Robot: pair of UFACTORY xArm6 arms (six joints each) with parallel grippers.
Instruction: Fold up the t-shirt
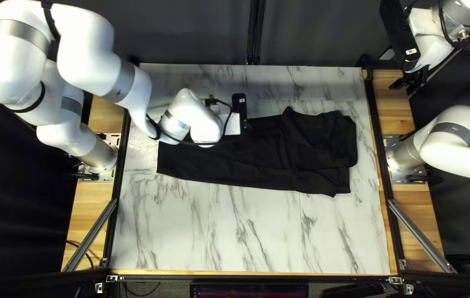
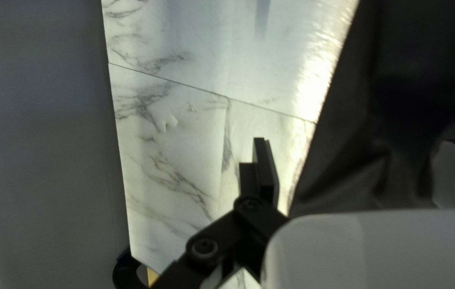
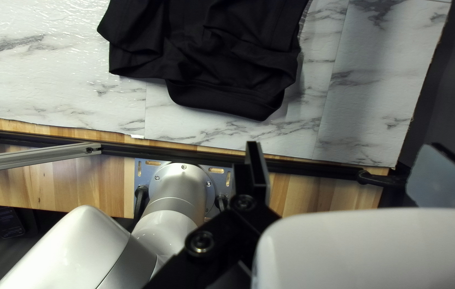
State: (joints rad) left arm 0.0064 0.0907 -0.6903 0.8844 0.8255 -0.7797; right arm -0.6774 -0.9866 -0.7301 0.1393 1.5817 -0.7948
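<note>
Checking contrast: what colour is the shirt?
The shirt is black, shown best in the top left view.

left arm (image 1: 91, 47) stretched inward, right arm (image 1: 461, 157) bent; both jaws spread wide

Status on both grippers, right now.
Left gripper: open, holding nothing.
Right gripper: open, holding nothing.

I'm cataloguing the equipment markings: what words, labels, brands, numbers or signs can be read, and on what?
No text can be read.
White label on the black rectangular housing by my right arm's end effector: too small.
Pale mark on the black housing on my left arm's wrist: too small.
Dark, wide screen beyond the table's near edge: not legible.
Black cloth garment: no print visible.
</note>
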